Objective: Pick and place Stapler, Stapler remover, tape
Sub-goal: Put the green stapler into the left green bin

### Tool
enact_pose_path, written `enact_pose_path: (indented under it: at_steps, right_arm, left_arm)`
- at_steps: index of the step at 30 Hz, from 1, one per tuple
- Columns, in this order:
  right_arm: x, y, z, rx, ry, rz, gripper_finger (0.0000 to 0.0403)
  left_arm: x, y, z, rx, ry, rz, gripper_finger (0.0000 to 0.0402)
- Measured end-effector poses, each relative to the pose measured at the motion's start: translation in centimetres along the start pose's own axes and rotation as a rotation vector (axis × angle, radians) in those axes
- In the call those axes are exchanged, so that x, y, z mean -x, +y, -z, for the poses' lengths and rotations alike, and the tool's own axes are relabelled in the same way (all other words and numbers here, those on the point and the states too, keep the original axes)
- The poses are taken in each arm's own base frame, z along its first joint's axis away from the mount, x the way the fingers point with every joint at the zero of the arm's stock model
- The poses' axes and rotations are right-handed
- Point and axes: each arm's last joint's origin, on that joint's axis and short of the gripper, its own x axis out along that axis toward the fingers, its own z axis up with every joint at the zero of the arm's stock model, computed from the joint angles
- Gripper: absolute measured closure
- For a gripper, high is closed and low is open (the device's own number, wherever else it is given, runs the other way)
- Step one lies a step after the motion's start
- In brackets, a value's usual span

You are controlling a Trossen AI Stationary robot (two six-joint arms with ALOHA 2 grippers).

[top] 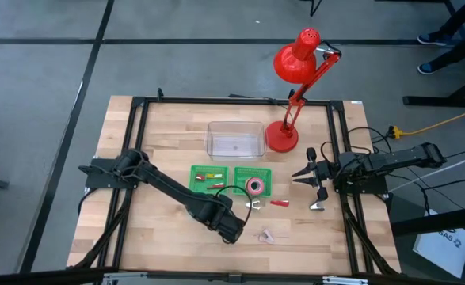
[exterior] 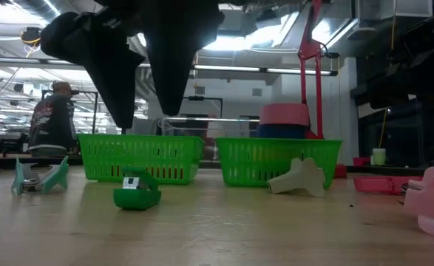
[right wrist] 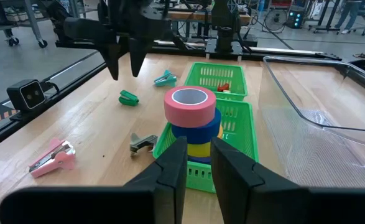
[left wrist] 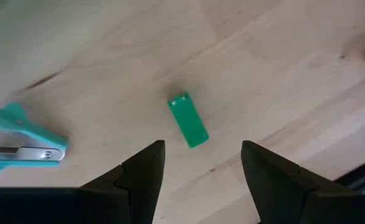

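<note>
The left end effector (left wrist: 201,165) hangs with its fingers spread wide above a small green stapler (left wrist: 188,120) lying on the table (top: 137,237) near the front edge. The right end effector (top: 305,176) waits by the right edge, fingers nearly together, seemingly holding nothing. The tape (right wrist: 190,124) rolls sit stacked in a green basket (right wrist: 232,140) mid-table.

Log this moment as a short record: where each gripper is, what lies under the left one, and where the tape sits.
left gripper: open, hovering above the small green stapler, not touching it
right gripper: waiting at the table's right edge, holding nothing
tape: rolls stacked, pink on top, in the right green basket
left green basket: holds small red items
nearby: teal staple remover on the wood beside the stapler
clear bin: behind the baskets
</note>
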Motion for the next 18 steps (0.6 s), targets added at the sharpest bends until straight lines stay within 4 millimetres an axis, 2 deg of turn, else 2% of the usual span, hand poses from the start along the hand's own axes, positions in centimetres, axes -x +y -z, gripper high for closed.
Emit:
enact_pose_path:
  at_steps: [9,13,18]
  right_arm:
    - [0.0,0.0,0.0,0.000,0.000,0.000,0.0331]
    - [0.0,0.0,0.0,0.000,0.000,0.000,0.0331]
    - [0.0,0.0,0.0,0.000,0.000,0.000,0.0331]
  left_arm:
    - [-3.0,-0.3,0.1,0.014,0.069,-0.040,0.0192]
    - [-3.7,-0.4,-0.1,0.040,0.072,-0.050,0.0192]
    - [-4.7,-0.2,-0.8,0.059,0.070,-0.076,0.0210]
